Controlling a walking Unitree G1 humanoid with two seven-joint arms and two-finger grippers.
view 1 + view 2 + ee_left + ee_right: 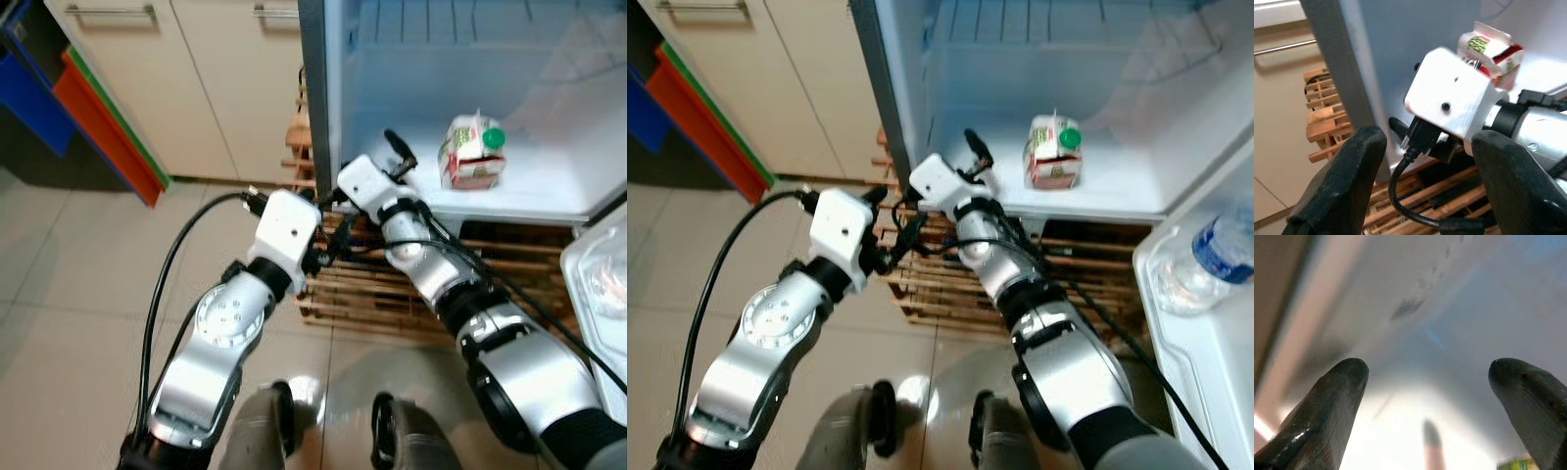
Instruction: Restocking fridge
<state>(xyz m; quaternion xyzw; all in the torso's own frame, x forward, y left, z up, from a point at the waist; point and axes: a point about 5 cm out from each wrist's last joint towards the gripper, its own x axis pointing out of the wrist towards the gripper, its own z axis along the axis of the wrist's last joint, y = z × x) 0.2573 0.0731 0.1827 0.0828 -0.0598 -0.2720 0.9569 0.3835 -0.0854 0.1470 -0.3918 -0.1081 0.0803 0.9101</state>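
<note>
White carton (474,153) with a green cap stands upright on the fridge shelf (549,201), at 3 o'clock from our right tool (399,154), which is spread empty at the shelf's front edge. Left tool (1415,181), also spread and empty, hangs just outside the fridge wall (315,88). Our risk: swinging the right arm toward 3 o'clock would knock the carton over, and the left tool could snag the right wrist's cable (1400,191).

Black cables are trailing from white wrist boxes (291,227) on silver arms (219,333) ending in rounded black fingers (1332,406).

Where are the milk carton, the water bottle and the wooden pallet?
milk carton (474,157), left eye view, front face.
water bottle (1200,262), right eye view, clear body.
wooden pallet (392,284), left eye view, slats under fridge.
</note>
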